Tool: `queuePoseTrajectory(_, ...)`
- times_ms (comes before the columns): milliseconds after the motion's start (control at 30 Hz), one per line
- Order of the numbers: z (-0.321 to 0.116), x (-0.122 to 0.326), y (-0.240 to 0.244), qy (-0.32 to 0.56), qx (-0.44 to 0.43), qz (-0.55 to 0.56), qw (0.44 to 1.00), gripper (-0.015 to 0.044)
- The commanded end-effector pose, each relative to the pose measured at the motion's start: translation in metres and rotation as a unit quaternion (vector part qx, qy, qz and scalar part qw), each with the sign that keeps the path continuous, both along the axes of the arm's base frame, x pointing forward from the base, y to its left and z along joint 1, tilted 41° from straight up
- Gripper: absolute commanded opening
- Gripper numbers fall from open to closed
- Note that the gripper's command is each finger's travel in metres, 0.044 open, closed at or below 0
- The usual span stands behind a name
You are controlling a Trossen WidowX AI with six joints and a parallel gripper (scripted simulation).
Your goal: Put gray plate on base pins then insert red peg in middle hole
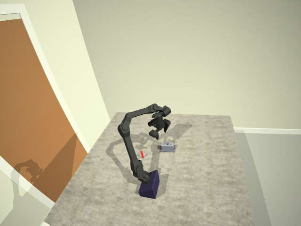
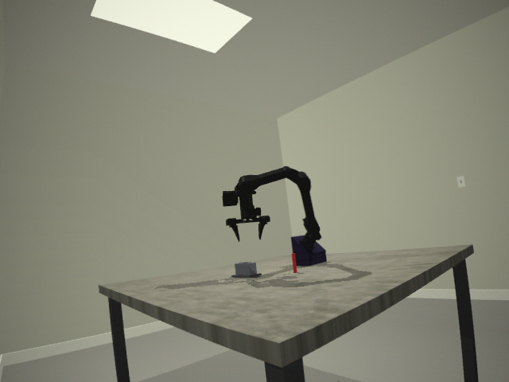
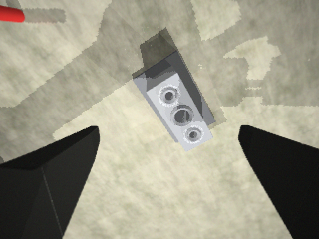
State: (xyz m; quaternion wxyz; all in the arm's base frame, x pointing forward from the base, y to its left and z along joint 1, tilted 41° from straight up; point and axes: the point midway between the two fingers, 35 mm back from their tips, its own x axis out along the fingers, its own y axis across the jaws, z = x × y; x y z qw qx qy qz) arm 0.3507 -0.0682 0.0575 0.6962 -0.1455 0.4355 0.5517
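The gray plate (image 1: 167, 147) (image 2: 245, 269) (image 3: 172, 80) sits over the base (image 1: 167, 150) (image 2: 246, 275) (image 3: 201, 107) and looks level and low against it. Its three holes face up; the middle one looks empty, and round gray shapes show in the outer two. The pins below are mostly hidden. The red peg (image 1: 142, 154) (image 2: 293, 263) (image 3: 11, 14) stands upright on the table, on the arm's side of the plate. My gripper (image 1: 161, 135) (image 2: 249, 239) (image 3: 169, 132) is wide open and empty, above the plate and clear of it. In the wrist view the plate lies slanted between and beyond the fingertips.
The dark purple block (image 1: 149, 186) (image 2: 308, 251) under the arm stands behind the peg as seen in the exterior view. The arm's shadow crosses the table (image 1: 206, 170) (image 2: 254, 312) around the peg and base.
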Motion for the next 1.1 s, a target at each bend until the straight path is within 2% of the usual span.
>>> queuePoseTrajectory(0,0.032,-0.025,0.037,0.202,0.006,-0.230,0.952,0.0440)
queuePoseTrajectory(133,0.047,-0.040,0.055,0.302,0.007,-0.348,0.888,0.0440)
queuePoseTrajectory(467,0.068,-0.067,0.082,0.430,0.008,-0.498,0.753,0.0440)
queuePoseTrajectory(700,0.077,-0.088,0.098,0.507,0.009,-0.588,0.631,0.0440)
queuePoseTrajectory(967,0.086,-0.112,0.113,0.578,0.008,-0.670,0.467,0.0440)
queuePoseTrajectory(1067,0.086,-0.114,0.114,0.583,0.008,-0.676,0.451,0.0440)
